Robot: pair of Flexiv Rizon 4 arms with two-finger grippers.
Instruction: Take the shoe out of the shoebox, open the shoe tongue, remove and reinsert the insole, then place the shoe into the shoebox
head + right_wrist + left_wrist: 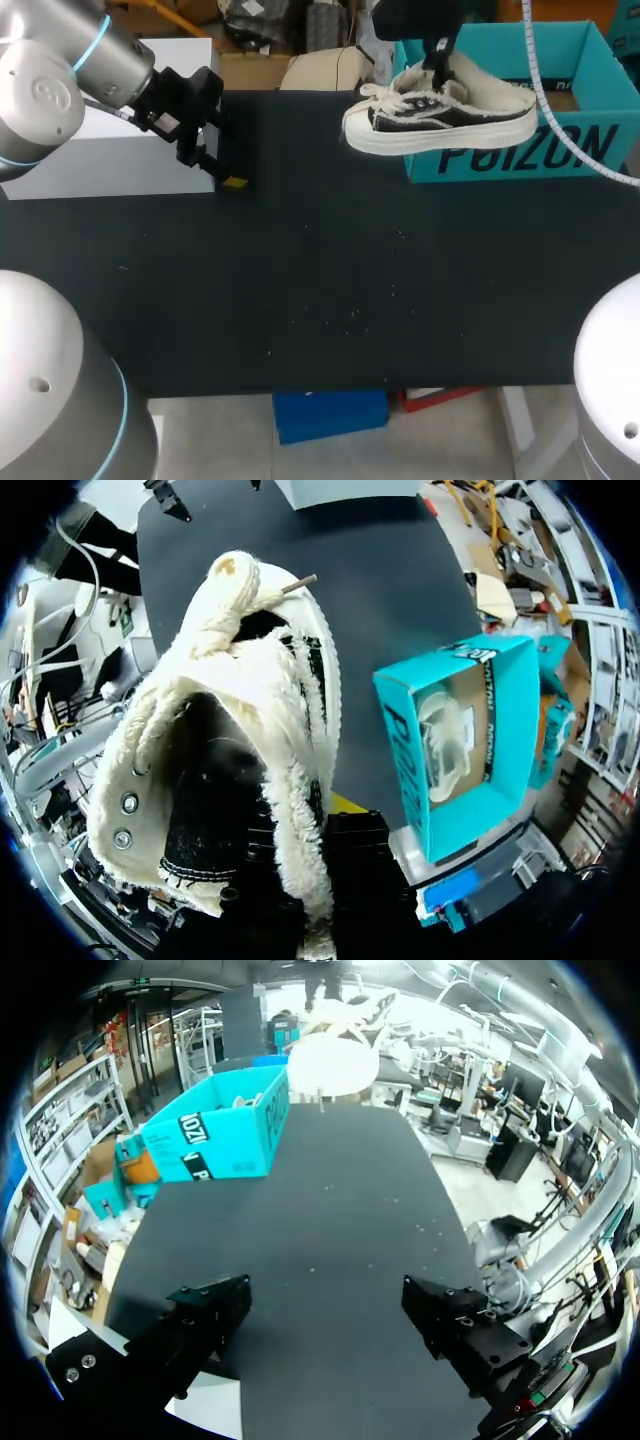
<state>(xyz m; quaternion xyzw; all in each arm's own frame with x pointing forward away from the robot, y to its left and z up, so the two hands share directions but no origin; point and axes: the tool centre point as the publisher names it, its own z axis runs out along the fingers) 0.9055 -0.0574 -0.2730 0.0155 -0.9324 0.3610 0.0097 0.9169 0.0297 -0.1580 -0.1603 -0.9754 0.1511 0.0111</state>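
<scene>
Head view, from the left: found the left gripper (222,165) up above the far left part of the black table (320,280), well apart from the shoe (440,118). Saw its jaws spread wide in the left wrist view, with nothing between them. Further right, found the shoe up in the air, outside and just in front of the teal shoebox (560,150), toe pointing left. Saw the right gripper (440,55) above it, jaws pinching the fleecy rim of the shoe's opening, one finger inside and one outside
</scene>
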